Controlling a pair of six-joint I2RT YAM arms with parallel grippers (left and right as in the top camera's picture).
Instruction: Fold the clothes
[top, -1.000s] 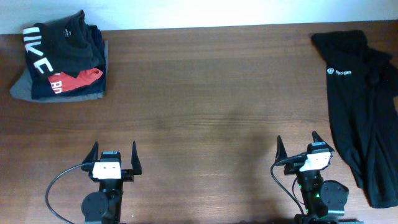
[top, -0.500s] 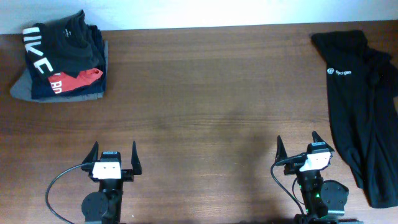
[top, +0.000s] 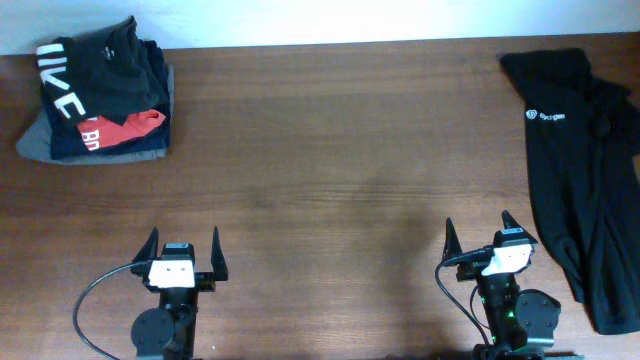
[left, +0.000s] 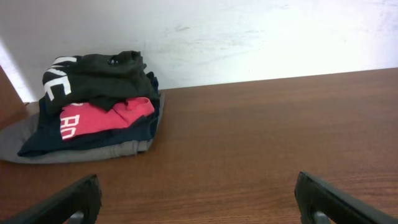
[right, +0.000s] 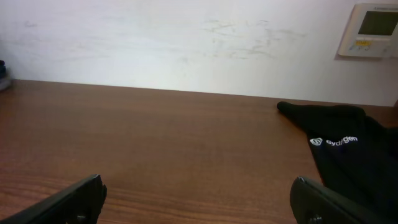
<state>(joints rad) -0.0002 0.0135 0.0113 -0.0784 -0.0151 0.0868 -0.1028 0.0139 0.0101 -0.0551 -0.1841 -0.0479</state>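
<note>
The black garment (top: 585, 180) lies unfolded on the surface (top: 340, 170), just right of and beyond the right gripper (top: 478, 238), its long axis running away from it. The left gripper (top: 184, 242) sits well apart. Both are spread wide and empty, and the right arm is the nearer.

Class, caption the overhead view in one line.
Left claw and right claw open, empty; black garment unfolded right, folded stack left.

Parked side by side at the near edge of the table, with left arm (top: 165, 310) and right arm (top: 512, 300) well apart. Folded low, wrists aimed toward the far edge. Spread wide and empty at the left jaws, fingertips (left: 68, 202) in the wrist view's lower corners. Likewise at the right jaws, fingertips (right: 74, 198) equally far apart.
</note>
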